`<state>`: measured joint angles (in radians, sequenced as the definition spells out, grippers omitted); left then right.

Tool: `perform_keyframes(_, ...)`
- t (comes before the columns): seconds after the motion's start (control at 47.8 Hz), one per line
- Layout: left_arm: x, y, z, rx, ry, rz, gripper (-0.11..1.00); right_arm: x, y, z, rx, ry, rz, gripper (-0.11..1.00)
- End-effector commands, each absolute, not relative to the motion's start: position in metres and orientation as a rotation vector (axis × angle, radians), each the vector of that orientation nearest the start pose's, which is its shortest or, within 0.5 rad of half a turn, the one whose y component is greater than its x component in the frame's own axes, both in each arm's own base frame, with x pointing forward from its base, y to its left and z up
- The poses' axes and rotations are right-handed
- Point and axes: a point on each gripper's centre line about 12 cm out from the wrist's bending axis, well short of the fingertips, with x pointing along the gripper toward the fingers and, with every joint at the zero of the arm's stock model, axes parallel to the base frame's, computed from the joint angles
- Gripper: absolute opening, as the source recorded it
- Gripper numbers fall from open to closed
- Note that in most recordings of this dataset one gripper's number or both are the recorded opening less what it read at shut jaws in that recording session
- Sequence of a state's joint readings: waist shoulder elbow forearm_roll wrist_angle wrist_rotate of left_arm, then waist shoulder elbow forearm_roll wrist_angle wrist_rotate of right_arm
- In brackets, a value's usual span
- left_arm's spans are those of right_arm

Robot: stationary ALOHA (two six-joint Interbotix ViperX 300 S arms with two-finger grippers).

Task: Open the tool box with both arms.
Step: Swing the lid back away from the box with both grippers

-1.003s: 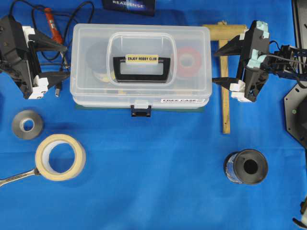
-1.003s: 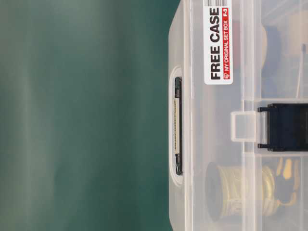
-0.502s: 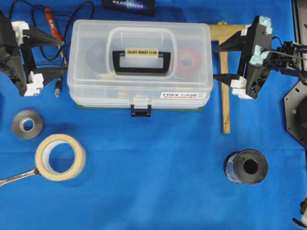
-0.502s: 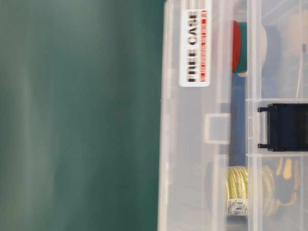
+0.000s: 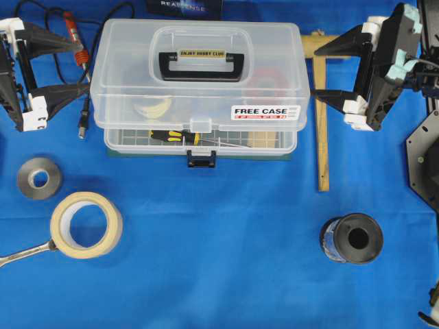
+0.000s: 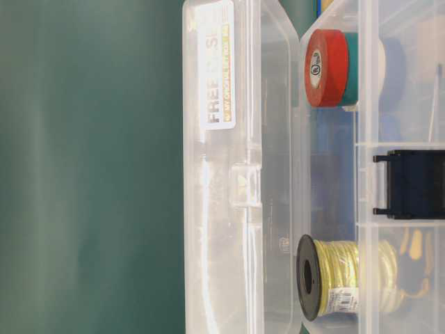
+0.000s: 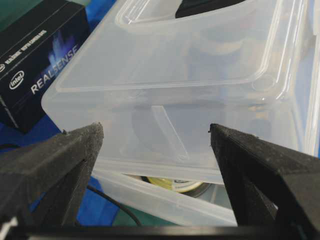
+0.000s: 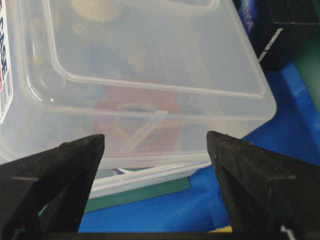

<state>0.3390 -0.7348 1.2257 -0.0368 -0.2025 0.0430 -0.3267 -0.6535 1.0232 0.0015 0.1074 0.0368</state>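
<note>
The tool box (image 5: 199, 96) sits at the back middle of the blue cloth. Its clear lid is tilted up at the front, and the black handle (image 5: 202, 65) is on top. Below the raised lid, a screwdriver (image 5: 182, 137) lies in the base, and the dark latch (image 5: 202, 159) hangs down in front. My left gripper (image 5: 86, 68) is open at the lid's left end, and my right gripper (image 5: 313, 72) is open at its right end. In the wrist views the lid (image 7: 175, 75) (image 8: 150, 75) fills the space just past each gripper (image 7: 156, 131) (image 8: 156, 137). I cannot tell if they touch it. The table-level view shows the lid (image 6: 236, 209) apart from the base.
A masking tape roll (image 5: 86, 224), a grey tape roll (image 5: 39, 178) and a wrench (image 5: 24, 253) lie front left. A black spool (image 5: 353, 238) stands front right. A wooden mallet (image 5: 321, 116) lies under the right gripper. A red-handled tool (image 5: 74, 34) and its cables lie behind the left gripper.
The lid's front edge has lifted off the base and swung back, uncovering the screwdriver. Both grippers, still open, have moved toward the far side along with the lid's ends.
</note>
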Motion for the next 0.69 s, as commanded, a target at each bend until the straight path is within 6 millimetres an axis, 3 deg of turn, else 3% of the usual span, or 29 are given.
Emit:
perform_keyframes(0.0,0.214,0.077,0.23,-0.034,0.235,0.346,0.88,0.244,-0.084,0.262,0.11,0.391,-0.334,0.84)
perform_keyframes(0.272,0.212,0.088,0.234,-0.036,0.224,0.397,0.88,0.244,-0.091,0.267,0.111,0.373,-0.361,0.84)
perform_keyframes(0.669,0.206,0.117,0.24,-0.034,0.169,0.521,0.88,0.235,-0.12,0.269,0.13,0.351,-0.476,0.84)
